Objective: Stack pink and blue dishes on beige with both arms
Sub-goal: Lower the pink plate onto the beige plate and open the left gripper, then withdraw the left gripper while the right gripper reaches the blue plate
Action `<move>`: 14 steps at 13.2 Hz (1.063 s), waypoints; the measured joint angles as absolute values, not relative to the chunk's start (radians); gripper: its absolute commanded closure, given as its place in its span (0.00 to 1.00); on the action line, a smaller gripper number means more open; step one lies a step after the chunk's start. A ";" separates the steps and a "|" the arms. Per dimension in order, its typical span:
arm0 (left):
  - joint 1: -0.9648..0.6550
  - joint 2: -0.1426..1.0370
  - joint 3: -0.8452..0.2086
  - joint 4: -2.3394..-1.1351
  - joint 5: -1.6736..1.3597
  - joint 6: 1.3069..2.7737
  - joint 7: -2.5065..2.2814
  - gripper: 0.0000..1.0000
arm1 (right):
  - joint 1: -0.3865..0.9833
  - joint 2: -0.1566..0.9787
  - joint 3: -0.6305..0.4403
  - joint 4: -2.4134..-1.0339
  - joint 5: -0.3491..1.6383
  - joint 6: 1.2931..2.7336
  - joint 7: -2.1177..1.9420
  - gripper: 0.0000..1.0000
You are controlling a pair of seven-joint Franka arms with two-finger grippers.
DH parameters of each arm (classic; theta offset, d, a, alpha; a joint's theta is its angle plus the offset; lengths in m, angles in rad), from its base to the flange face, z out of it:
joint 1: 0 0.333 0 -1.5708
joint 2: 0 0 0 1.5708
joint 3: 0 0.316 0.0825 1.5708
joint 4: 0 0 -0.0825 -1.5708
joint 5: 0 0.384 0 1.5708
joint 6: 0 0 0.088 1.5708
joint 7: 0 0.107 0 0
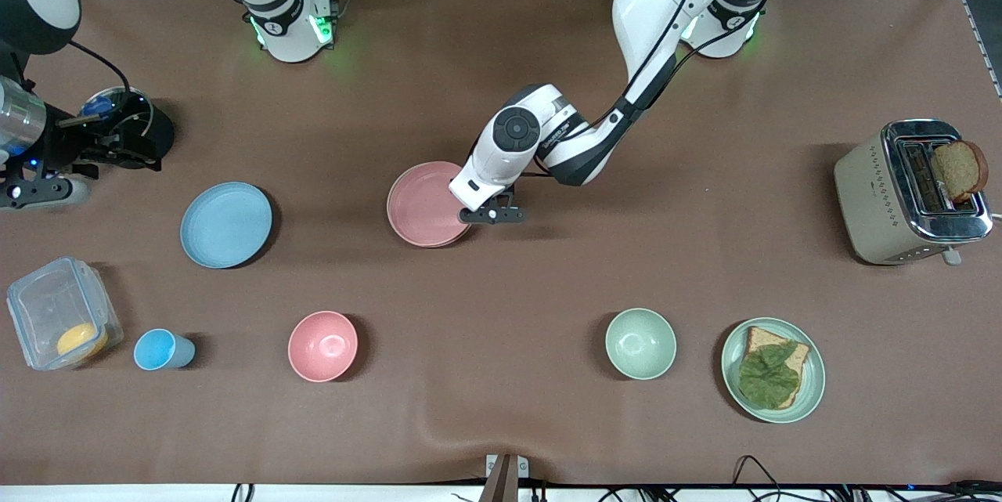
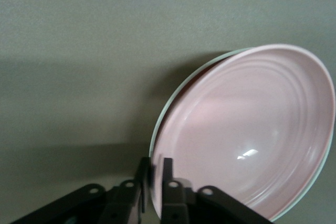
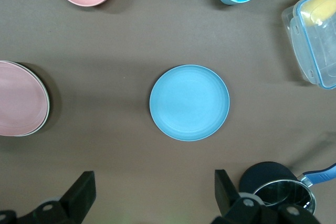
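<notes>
The pink plate [image 1: 427, 203] lies on a pale plate of equal size, the beige, of which only a thin rim [image 2: 157, 124] shows beneath it. My left gripper [image 1: 491, 214] [image 2: 155, 169] is low at the pink plate's [image 2: 247, 129] edge toward the left arm's end. Its fingers straddle the rim, slightly parted, with a small gap. The blue plate [image 1: 226, 224] [image 3: 189, 103] lies flat toward the right arm's end. My right gripper [image 1: 125, 156] [image 3: 155, 192] hangs high above the table near it, open wide and empty.
A black pot [image 1: 133, 122] stands near the right gripper. Nearer the camera are a clear container [image 1: 63, 312], a blue cup [image 1: 160, 349], a pink bowl [image 1: 322, 345], a green bowl [image 1: 640, 343] and a green plate [image 1: 814, 377] with a sandwich. A toaster [image 1: 908, 193] stands at the left arm's end.
</notes>
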State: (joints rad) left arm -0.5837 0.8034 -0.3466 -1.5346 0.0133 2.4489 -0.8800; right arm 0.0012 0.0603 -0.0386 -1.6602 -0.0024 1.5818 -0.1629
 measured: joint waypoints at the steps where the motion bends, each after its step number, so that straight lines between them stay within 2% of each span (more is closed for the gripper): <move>1: -0.584 0.804 -0.347 -1.530 0.013 2.453 -0.886 0.00 | 0.001 0.060 -0.039 -1.660 -0.002 1.582 -0.163 0.00; 4: -0.584 0.791 -0.350 -1.498 0.013 2.466 -0.902 0.00 | 0.001 0.060 -0.039 -1.660 -0.002 1.581 -0.163 0.00; 7: -0.565 0.694 -0.337 -1.477 0.013 2.437 -0.903 0.00 | 0.001 0.060 -0.038 -1.660 -0.002 1.581 -0.163 0.00; 12: -0.387 0.435 -0.313 -1.474 0.110 2.089 -0.880 0.00 | 0.001 0.069 -0.032 -1.662 -0.002 1.577 -0.163 0.00; 14: -0.297 0.360 -0.311 -1.475 0.138 1.980 -0.771 0.00 | -0.012 0.110 -0.037 -1.667 -0.003 1.577 -0.162 0.00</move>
State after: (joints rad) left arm -0.2971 0.3598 -0.3109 -1.4747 0.1376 1.9798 -0.7708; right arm -0.0122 0.1101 -0.0367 -1.6672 -0.0031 1.5772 -0.1622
